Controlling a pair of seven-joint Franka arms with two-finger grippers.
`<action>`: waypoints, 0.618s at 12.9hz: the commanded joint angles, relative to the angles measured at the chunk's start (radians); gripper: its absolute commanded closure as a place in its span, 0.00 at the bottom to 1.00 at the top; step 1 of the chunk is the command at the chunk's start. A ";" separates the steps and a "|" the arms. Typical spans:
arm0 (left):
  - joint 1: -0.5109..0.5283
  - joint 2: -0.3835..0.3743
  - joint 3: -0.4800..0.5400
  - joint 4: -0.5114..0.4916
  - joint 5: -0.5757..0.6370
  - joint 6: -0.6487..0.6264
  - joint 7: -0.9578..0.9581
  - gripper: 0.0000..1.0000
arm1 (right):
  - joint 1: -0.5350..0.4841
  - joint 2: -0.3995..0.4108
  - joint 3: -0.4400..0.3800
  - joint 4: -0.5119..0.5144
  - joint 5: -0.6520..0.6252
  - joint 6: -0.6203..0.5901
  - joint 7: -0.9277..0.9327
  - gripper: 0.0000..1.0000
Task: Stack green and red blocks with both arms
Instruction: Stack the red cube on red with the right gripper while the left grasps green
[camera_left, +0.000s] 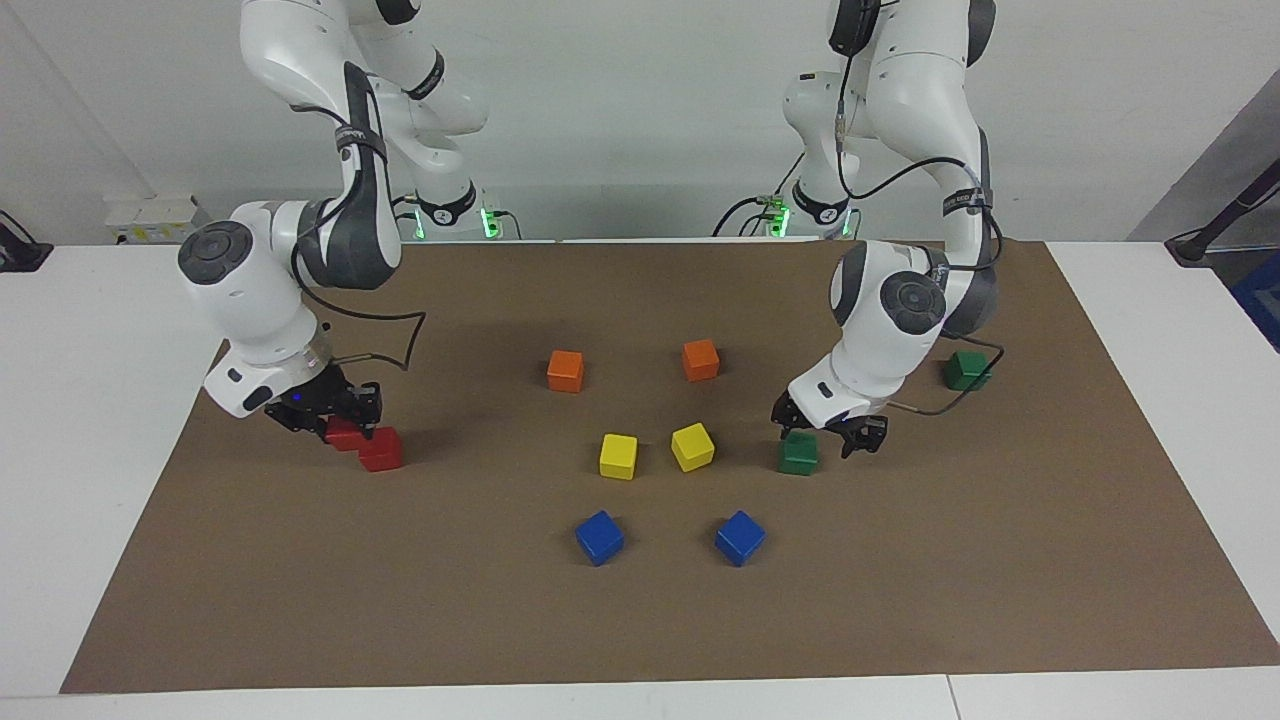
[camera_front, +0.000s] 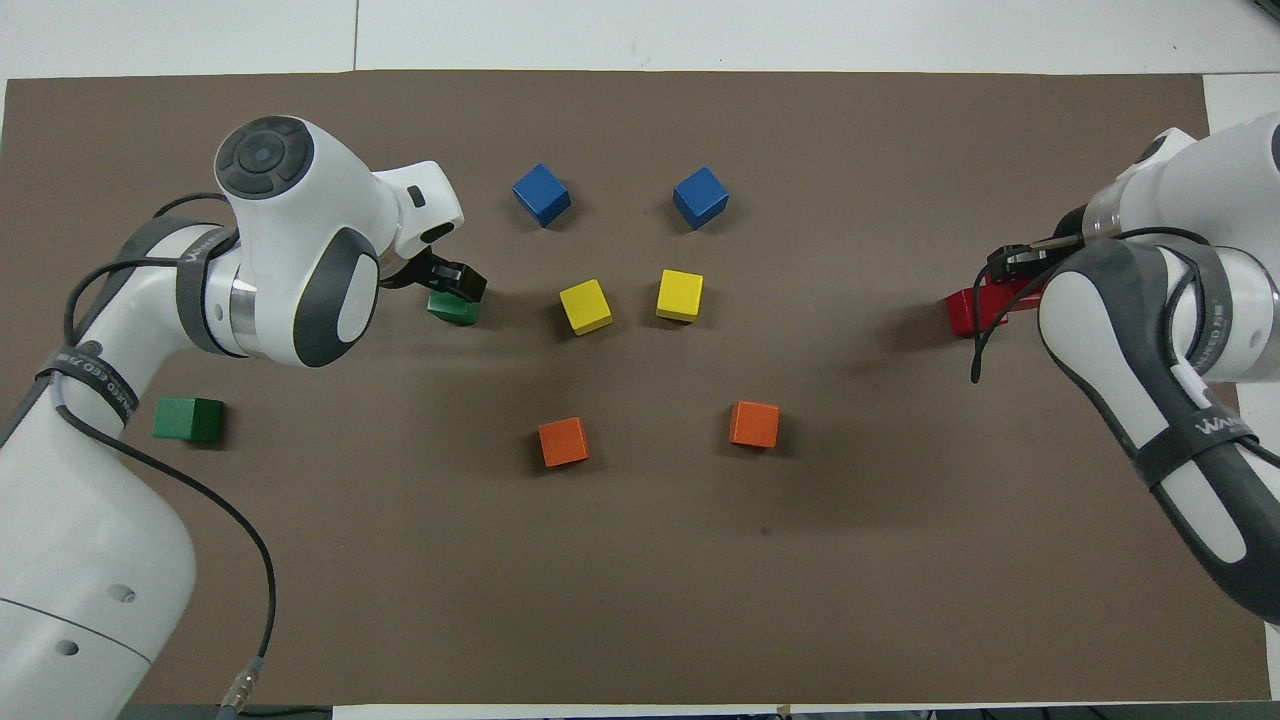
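One dark green block (camera_left: 798, 453) lies beside the yellow cubes, toward the left arm's end; it also shows in the overhead view (camera_front: 453, 309). My left gripper (camera_left: 828, 430) (camera_front: 452, 284) is open and hangs just over this block, a little off to one side. The second green block (camera_left: 967, 371) (camera_front: 188, 419) lies nearer to the robots, by the left arm. Two bright red blocks (camera_left: 381, 450) (camera_left: 343, 436) are at the right arm's end, one on the mat and one held up, and show as one red shape in the overhead view (camera_front: 975, 308). My right gripper (camera_left: 335, 418) (camera_front: 1012, 264) holds the raised red block, partly hiding it.
Two orange cubes (camera_left: 565, 371) (camera_left: 700, 360), two yellow cubes (camera_left: 618, 456) (camera_left: 692, 447) and two blue cubes (camera_left: 599, 537) (camera_left: 740, 537) lie in pairs in the middle of the brown mat (camera_left: 640, 620). White table borders the mat.
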 joint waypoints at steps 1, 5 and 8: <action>-0.028 0.012 0.018 -0.036 -0.010 0.056 -0.023 0.00 | 0.007 -0.042 0.005 -0.060 0.020 0.041 0.011 1.00; -0.033 0.007 0.018 -0.091 -0.010 0.090 -0.027 0.00 | 0.009 -0.049 0.007 -0.122 0.019 0.127 0.005 1.00; -0.054 -0.004 0.020 -0.145 -0.009 0.147 -0.063 0.02 | 0.009 -0.047 0.007 -0.130 0.019 0.135 0.005 1.00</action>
